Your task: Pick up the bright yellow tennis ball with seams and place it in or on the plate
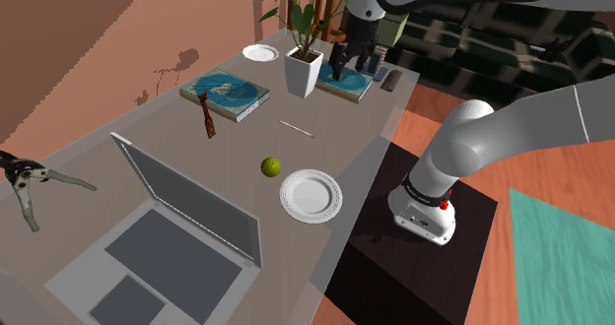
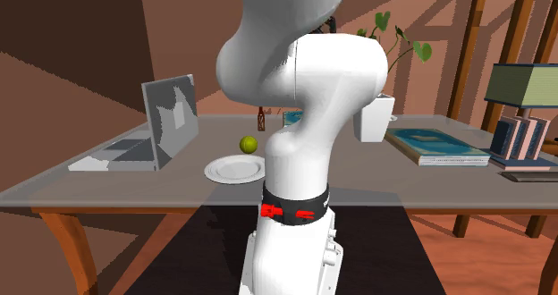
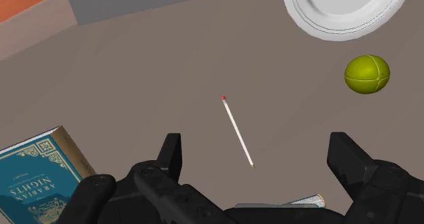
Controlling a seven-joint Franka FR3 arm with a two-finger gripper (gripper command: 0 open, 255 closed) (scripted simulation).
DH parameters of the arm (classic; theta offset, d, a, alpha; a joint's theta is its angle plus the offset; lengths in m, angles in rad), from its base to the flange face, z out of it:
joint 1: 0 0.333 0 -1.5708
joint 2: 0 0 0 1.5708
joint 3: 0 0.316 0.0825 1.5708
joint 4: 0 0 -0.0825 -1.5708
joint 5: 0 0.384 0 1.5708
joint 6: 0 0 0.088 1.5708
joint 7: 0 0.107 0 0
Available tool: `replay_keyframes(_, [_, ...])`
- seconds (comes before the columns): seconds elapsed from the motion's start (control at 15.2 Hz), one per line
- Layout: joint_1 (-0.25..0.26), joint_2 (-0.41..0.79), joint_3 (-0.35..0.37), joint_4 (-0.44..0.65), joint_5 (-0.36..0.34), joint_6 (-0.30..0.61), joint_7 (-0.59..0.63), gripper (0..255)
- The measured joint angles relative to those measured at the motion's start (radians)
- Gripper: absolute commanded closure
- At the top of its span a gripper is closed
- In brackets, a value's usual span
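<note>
The hand hung over the far end of the worktop, fingers spread wide with nothing between them. In the shoulder view the hand sat high beside the white-potted plant, above a book lying flat at that end.

The tennis ball, yellow-green with dark seams, rested on the bare worktop, well apart from the hand. It lay just beside the white plate, close to the rim but not on it. The plate was near the worktop's edge on the stand's side, and the wrist view gave the same pairing: ball next to plate, both far ahead of the fingers.

Between the hand and the ball lay a thin pale stick with a red tip, flat on the surface. A teal "Arabian Nights" book sat close by one finger.

From the second exterior view the arm's white body stood in front. The ball sat behind the plate, with the open grey laptop off to that view's left.

Elsewhere on the worktop in the shoulder view were a second teal book, a small brown bottle and a smaller white plate at the far edge.
</note>
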Motion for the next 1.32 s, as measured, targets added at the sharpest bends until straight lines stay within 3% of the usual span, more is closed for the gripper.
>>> replay_keyframes(0.73, [0.06,0.252,0.164,-0.092,0.086,0.326,0.219,0])
replay_keyframes(1.19, [0.077,0.503,0.27,-0.057,0.08,0.531,0.382,0])
replay_keyframes(1.32, [0.072,0.598,0.294,-0.016,0.051,0.58,0.436,0])
